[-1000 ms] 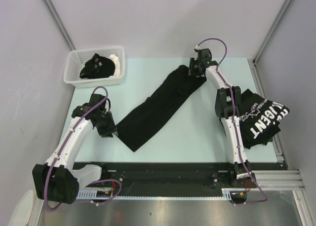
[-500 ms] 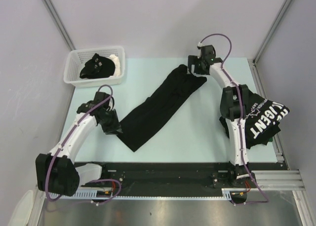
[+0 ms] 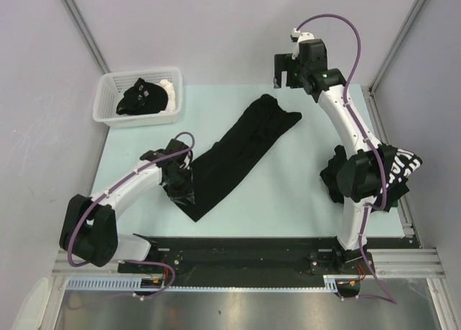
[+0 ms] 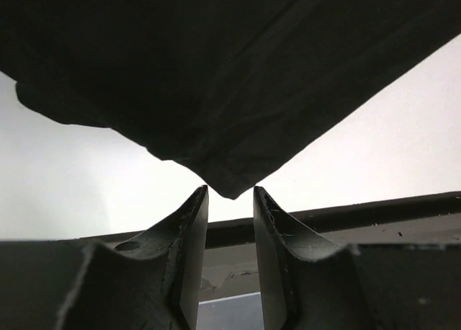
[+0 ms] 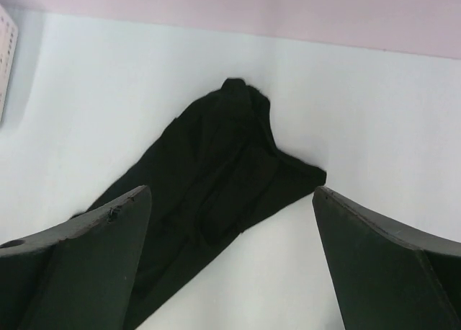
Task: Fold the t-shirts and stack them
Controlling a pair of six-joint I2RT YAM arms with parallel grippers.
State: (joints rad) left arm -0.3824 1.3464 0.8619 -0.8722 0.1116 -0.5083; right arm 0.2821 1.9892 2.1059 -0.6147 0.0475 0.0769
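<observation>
A long black shirt (image 3: 241, 153) lies in a narrow strip slanting across the pale table (image 3: 288, 193), from the far middle down toward the near left. The left gripper (image 3: 180, 193) sits at the near end of the strip, and the arm covers that edge from above. From its own camera, a pointed corner of the shirt (image 4: 230, 70) dips right to the tips of the left gripper (image 4: 229, 193). The fingers stand close with a narrow gap, and I cannot tell whether they are pinching the cloth.

The right gripper (image 3: 288, 72) hangs above the far end of the strip, spread wide with nothing between its fingers and clear of the cloth.

At the right edge of the table a second shirt (image 3: 402, 164) with white lettering is mostly hidden behind the right arm's elbow (image 3: 356, 175), so the print cannot be read. The white basket (image 3: 137, 118) at the far left holds a crumpled dark bundle (image 3: 140, 98), too bunched to make out.
</observation>
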